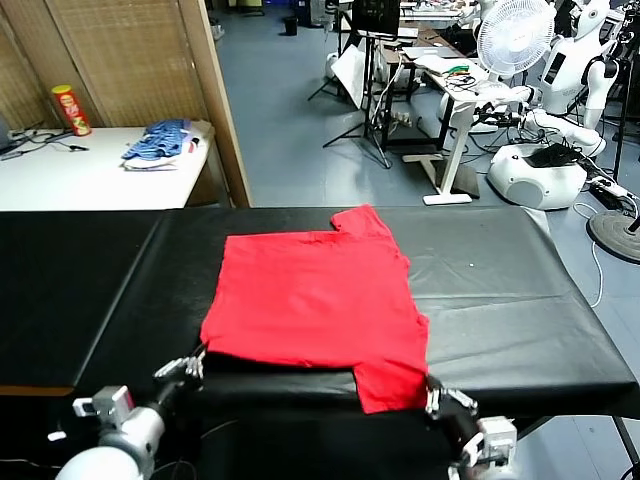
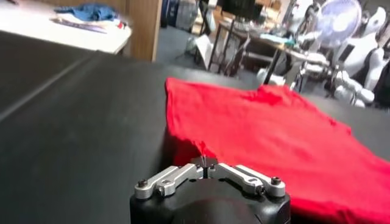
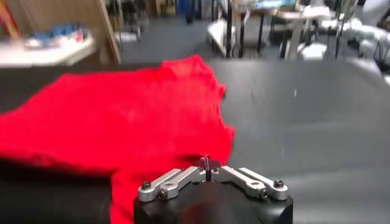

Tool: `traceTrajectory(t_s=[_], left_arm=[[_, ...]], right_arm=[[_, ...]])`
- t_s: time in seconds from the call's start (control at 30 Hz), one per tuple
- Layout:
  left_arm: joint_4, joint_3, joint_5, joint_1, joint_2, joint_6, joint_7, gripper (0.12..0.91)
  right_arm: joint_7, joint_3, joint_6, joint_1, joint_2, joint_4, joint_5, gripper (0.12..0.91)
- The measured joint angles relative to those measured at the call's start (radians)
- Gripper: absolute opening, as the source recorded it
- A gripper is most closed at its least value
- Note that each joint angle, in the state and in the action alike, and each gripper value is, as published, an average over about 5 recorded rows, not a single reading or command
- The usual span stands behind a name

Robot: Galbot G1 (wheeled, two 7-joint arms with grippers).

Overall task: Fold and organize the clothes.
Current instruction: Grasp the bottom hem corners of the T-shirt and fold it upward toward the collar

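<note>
On black table (image 1: 520, 300): red T-shirt (image 1: 320, 300) flat (sleeves near/far).

Two arms, rounded white-grey shells near the wrists. Left gripper (image 1: 190, 366) and right gripper (image 1: 437, 398): black rounded housings, silver metal linkage fingers (image 2: 166, 181) in a V, dark screw heads at the pivots. Small white boxes with red marks on both wrists.

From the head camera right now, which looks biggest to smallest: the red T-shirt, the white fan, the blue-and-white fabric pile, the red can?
1. red T-shirt
2. white fan
3. blue-and-white fabric pile
4. red can
The last three stand farther from the camera, so their true sizes stay unsure.
</note>
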Motion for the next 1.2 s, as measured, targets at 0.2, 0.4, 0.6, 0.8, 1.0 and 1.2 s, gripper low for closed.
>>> traceTrajectory(t_s=[0.2, 0.4, 0.6, 0.8, 1.0, 1.2], left_arm=[[0.053, 0.020, 0.043, -0.089, -0.004, -0.016, 0.008, 0.125], [0.121, 0.042, 0.110, -0.147, -0.004, -0.035, 0.018, 0.125], [0.217, 0.082, 0.168, -0.222, 0.003, -0.042, 0.022, 0.125], [0.325, 0.123, 0.203, -0.309, 0.005, -0.049, 0.022, 0.125], [0.393, 0.137, 0.234, -0.347, 0.000, -0.051, 0.015, 0.125], [0.411, 0.140, 0.235, -0.354, 0.000, -0.047, 0.012, 0.125]], right_arm=[[-0.066, -0.044, 0.087, 0.143, 0.010, -0.154, -0.049, 0.123], [-0.105, -0.098, 0.120, 0.250, 0.017, -0.317, -0.088, 0.123], [-0.113, -0.134, 0.143, 0.330, 0.027, -0.438, -0.108, 0.123], [-0.112, -0.148, 0.164, 0.371, 0.039, -0.510, -0.111, 0.123], [-0.114, -0.153, 0.183, 0.377, 0.045, -0.535, -0.105, 0.123], [-0.134, -0.146, 0.128, 0.353, 0.027, -0.505, -0.043, 0.224]])
